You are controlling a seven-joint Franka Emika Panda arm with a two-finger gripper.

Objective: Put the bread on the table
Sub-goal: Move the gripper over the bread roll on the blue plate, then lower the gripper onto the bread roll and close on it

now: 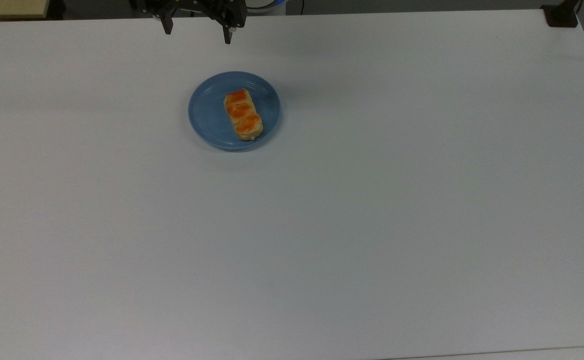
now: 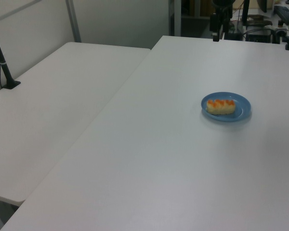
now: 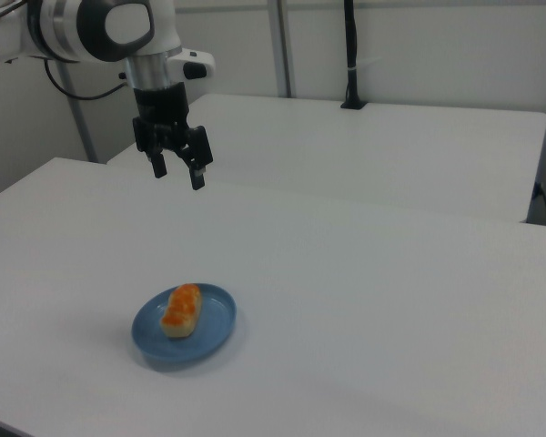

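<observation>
Blue and round, the plate (image 1: 207,117) sits on the white table (image 1: 372,225) with the bread (image 1: 243,114) lying on it — a small tan loaf with three orange-brown glazed bumps, lying flat and nearer the plate's edge on the top view's right. In the left view the bread (image 2: 220,106) shows its long side, bumps upward, inside the plate (image 2: 241,111). In the right view the loaf (image 3: 181,309) lies toward the upper part of the plate (image 3: 214,328).

The gripper (image 1: 198,33) hangs at the top view's upper edge, well apart from the plate, its two dark fingers spread wide with nothing between them. The right view shows the gripper (image 3: 176,173) above the table (image 3: 391,273), raised clear of the surface, fingers pointing down and parted, on a white arm (image 3: 100,27) with black joints.

Nothing stands between the gripper and the bread; the tabletop around the plate is bare. A second white table (image 2: 53,110) adjoins the first along the left view's left, with a black post (image 2: 2,62) clamped to its far edge; the right view shows a similar black post (image 3: 350,55) on the table behind. A dark clamp (image 1: 562,15) sits at the table corner on the top view's upper right. Cluttered equipment (image 2: 260,24) lies beyond the table's far end in the left view — no readable writing or labels can be made out anywhere.
</observation>
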